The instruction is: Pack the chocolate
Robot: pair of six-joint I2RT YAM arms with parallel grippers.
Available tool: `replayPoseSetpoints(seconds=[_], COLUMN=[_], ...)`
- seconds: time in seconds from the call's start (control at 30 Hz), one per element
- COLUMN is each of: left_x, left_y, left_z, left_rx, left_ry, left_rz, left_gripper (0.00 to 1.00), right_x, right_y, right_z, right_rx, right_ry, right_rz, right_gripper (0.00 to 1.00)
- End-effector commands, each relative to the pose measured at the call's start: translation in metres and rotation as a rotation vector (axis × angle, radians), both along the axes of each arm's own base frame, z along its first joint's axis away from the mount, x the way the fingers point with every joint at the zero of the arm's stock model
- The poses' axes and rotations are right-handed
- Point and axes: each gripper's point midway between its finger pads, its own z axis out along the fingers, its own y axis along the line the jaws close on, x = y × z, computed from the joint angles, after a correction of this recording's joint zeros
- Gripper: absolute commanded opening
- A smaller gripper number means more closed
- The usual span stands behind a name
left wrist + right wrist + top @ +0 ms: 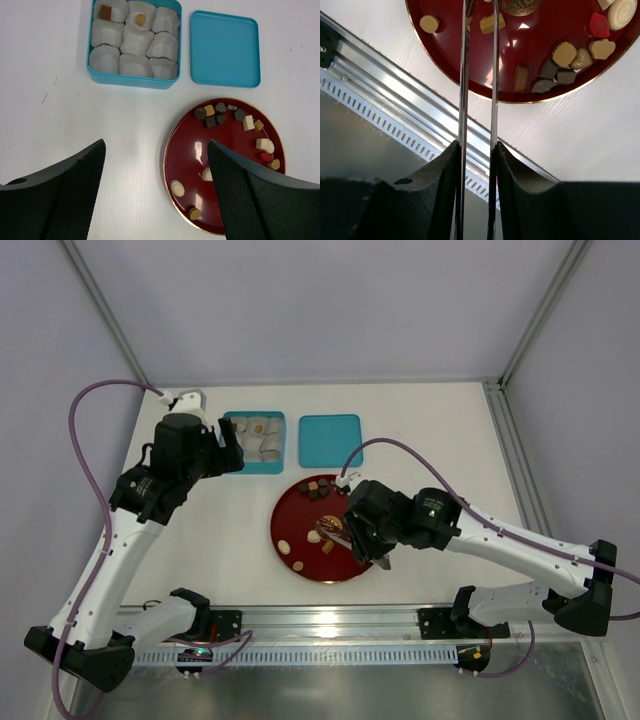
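Top view: right gripper [355,537] sits over the red plate [290,545], clamped on metal tweezers [332,531]. Left gripper [230,450] hangs at the teal box [256,468], with the lid [330,440] flat just beside the box. Most of the chocolate [318,488] is on the plate, one cluster at the far rim and the rest scattered nearer. Left wrist view: left jaws spread wide with nothing between them. The box holds nine paper cups [135,42]; two back-row cups have a piece each and the other seven are empty. Right wrist view: the fingers [440,175] are drawn in narrow on the tweezers' two blades. The blades run out over the plate and off the top of frame, so I can't tell if the tips hold anything. A tan piece [489,23] lies between the blades. My read: the step is picking one piece off the plate. Straddle that piece squarely and squeeze lightly, since the blades are springy and a small piece can shoot out sideways. Lift straight up to clear the rim, then carry it to an empty cup and release low. Keep the left arm out of that path. Writing: none readable. The gold emblem [520,5] is cut off at the frame edge, and there is no brand on box or lid.
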Motion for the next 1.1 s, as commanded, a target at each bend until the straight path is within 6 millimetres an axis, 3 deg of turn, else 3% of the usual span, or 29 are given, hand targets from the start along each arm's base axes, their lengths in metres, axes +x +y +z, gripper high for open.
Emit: replayPoseSetpoints(seconds=[0.0,0.17,0.47,1.07], left_x=[0.005,0.005,0.003,0.004], left_y=[-0.004,-0.004,0.0,0.0], left_z=[0.01,0.008,0.009,0.008], left_rx=[-0.036,-0.032,-0.019,-0.012], left_ry=[-0.038,-0.031,-0.033,-0.034], left_rz=[0.002,0.002,0.008,0.008], left_gripper=[0.81,0.8,0.81,0.81], right_x=[-0.012,-0.01,-0.005,0.011], right_y=[-0.011,-0.002,0.01,0.033], right_z=[-0.003,-0.014,-0.016,-0.021], right_rx=[-0.014,-0.022,-0.028,-0.06], right_ry=[0.033,0.044,0.039,0.025], right_rz=[-0.005,0.019,0.038,0.047], right_gripper=[0.36,0.36,0.41,0.41])
